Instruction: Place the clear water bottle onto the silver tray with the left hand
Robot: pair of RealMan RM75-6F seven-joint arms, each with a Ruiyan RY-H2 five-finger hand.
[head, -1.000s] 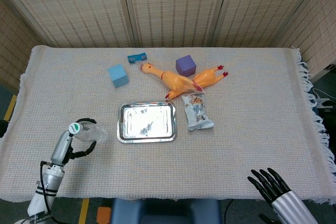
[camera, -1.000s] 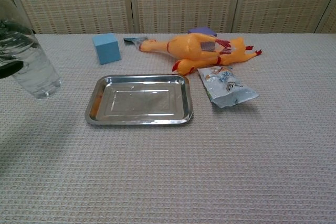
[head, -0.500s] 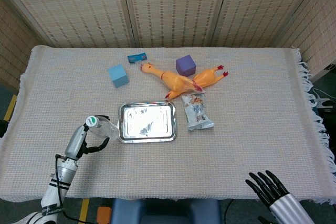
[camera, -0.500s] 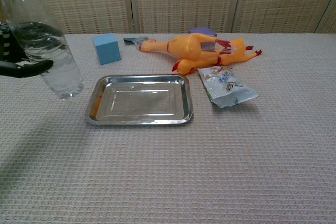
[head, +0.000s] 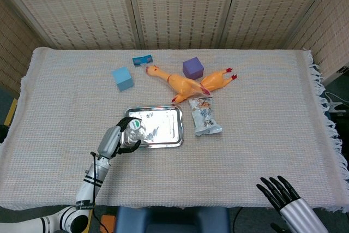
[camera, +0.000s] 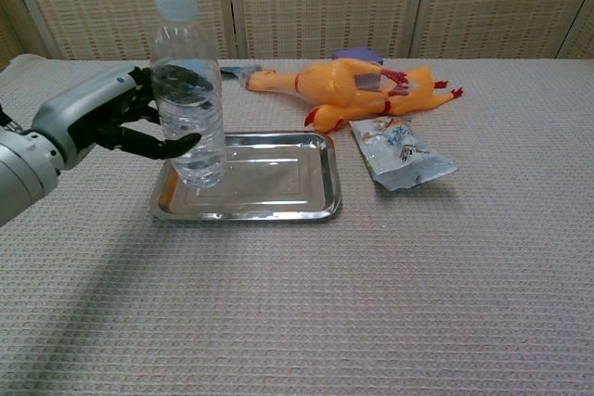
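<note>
My left hand grips the clear water bottle around its middle. The bottle stands upright, white cap with a green dot on top, over the left part of the silver tray. Its base sits at or just above the tray floor; I cannot tell if it touches. My right hand shows only in the head view, at the bottom right past the table's front edge, fingers spread and holding nothing.
Behind the tray lie two yellow-orange rubber chickens, a purple cube, a blue cube and a small blue packet. A silver snack bag lies right of the tray.
My left hand has carried the bottle rightward from the table's left side to over the tray's left part. The right hand has barely moved.
</note>
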